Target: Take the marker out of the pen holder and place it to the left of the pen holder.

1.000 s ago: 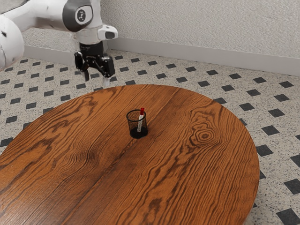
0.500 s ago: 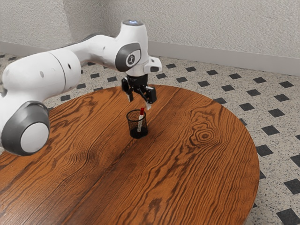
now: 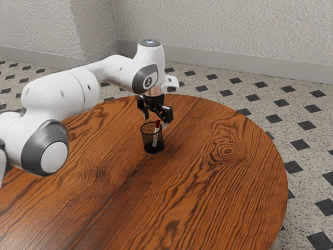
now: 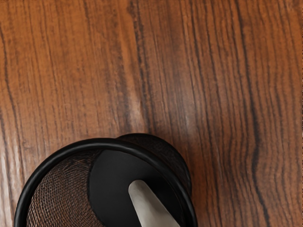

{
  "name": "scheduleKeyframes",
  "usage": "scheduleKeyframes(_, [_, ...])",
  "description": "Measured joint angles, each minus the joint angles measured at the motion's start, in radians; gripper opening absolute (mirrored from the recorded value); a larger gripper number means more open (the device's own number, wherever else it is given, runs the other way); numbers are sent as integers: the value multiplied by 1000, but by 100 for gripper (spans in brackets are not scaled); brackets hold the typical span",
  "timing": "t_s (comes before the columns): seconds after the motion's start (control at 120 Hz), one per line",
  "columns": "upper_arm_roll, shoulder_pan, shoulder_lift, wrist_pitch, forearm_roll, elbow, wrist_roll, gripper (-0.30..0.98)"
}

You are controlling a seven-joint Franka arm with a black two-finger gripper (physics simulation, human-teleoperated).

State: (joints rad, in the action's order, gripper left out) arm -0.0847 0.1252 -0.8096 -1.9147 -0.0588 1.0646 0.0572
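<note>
Left to right, exterior view. Arm (image 3: 67, 88) comes in at the exterior view's left, hand over the far part of the round table (image 3: 223, 192).

Pen holder (image 3: 146, 140): black mesh, upright on the table, nearer the far edge than the near part. Marker (image 3: 155, 137) inside, leaning; red cap (image 3: 157, 124) up past the rim, tilted toward the exterior view's right. Wrist view: pale lower end reaches down inside the cup.

Gripper (image 3: 155, 121): 2 fingers (image 3: 167, 115) spread wide, nothing held; tips close above holder mouth, approx. at cap. Exact line-up in depth: can't tell.

Handling (my guess): marker light, stiff, smooth plastic; may roll or twist if pinched off-centre. Not fragile. Holder prob. light too, could tip or drag if a finger snags the rim.

Grip: cap & upper barrel, 1 finger each side, clear of rim. Match the lean if poss., then pull up along it till lower end clears the mesh.

Room: far edge fairly near, so little slack that way. Wood runs wide toward the exterior view's left edge & toward the near part; more past holder toward the right edge. Whose "left" is meant, view doesn't settle. Lay marker flat, low release, w/ gap from holder & well in from edge, in case it rolls.
</note>
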Motion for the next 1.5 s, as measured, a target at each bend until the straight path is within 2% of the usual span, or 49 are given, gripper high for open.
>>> scheduleKeyframes(0.158, [3, 2, -7, -9, -2, -2, 0, 64])
scheduleKeyframes(0.433, [2, 2, -12, -22, -3, -4, 2, 31])
scheduleKeyframes(0.758, [2, 6, -6, -21, -11, 1, 5, 16])
scheduleKeyframes(0.95, [2, 5, -2, -19, -17, 2, 6, 1])
scheduleKeyframes(1.267, [-3, 2, 46, -18, -36, 2, -2, -8])
scheduleKeyframes(1.383, [-5, -3, 107, -16, -39, 2, -4, -9])
scheduleKeyframes(1.5, [-6, -7, 218, -17, -41, 36, -4, -10])
